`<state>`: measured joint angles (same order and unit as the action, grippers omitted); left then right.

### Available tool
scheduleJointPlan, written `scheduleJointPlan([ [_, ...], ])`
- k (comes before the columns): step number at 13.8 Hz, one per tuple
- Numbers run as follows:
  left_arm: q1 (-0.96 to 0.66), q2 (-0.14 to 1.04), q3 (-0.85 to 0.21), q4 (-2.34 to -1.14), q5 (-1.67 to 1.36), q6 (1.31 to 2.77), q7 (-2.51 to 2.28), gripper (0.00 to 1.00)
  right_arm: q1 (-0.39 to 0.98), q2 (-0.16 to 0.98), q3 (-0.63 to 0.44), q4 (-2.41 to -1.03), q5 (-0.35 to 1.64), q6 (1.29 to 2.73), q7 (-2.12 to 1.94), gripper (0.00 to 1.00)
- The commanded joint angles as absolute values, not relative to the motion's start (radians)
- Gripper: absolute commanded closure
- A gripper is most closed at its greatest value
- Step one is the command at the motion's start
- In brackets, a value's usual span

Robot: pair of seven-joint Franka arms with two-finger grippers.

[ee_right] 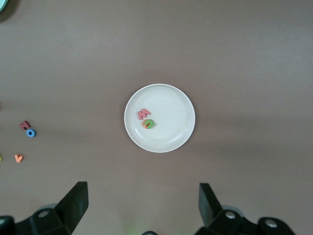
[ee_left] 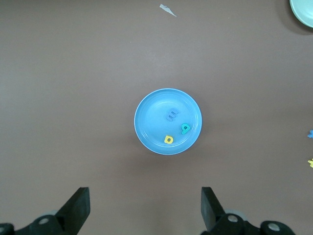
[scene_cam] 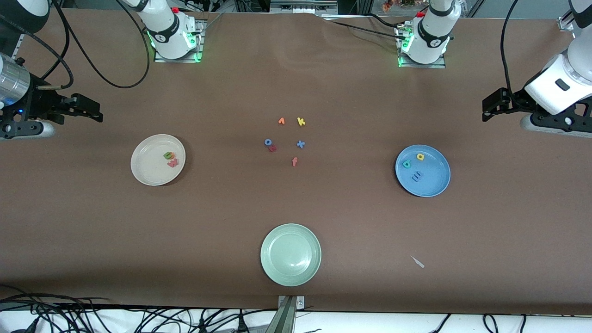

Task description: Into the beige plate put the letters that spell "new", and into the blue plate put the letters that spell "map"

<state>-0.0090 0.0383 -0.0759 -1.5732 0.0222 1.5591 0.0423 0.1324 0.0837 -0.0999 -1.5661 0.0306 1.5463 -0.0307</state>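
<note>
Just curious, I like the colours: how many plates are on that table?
3. The beige plate lies toward the right arm's end, the blue plate toward the left arm's end, and the pale green plate between them, nearest the front camera. None seems hidden.

Mid-frame, the round cream-beige plate (scene_cam: pixel 143 173) toward the right arm's end holds the salmon-pink foam w (scene_cam: pixel 172 162) beside the green foam n (scene_cam: pixel 168 155). The round sky-blue plate (scene_cam: pixel 437 182) toward the left arm's end holds 3 foam letters (scene_cam: pixel 417 175).

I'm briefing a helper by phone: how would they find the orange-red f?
Look at the cluster of loose letters on the brown table, midway between the beige plate and the blue plate. The orange-red f is the cluster's letter nearest the pale green plate, lying alone.
</note>
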Motion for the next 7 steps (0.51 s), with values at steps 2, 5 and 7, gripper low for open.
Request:
scheduleJointPlan([
  [2, -0.006, 0.041, -0.075, -1.554, 0.014, 1.551, 0.057, 0.0, 0.126, 0.091, -0.097, -1.551, 0.017, 1.54, -0.04, 0.0],
  [5, -0.006, 0.04, -0.074, -1.552, 0.014, 1.551, 0.057, 0.0, 0.12, 0.091, -0.097, -1.552, 0.017, 1.539, -0.04, 0.0],
  [7, -0.005, 0.04, -0.072, -1.554, 0.012, 1.549, 0.057, 0.0, 0.118, 0.091, -0.098, -1.557, 0.018, 1.539, -0.04, 0.0],
])
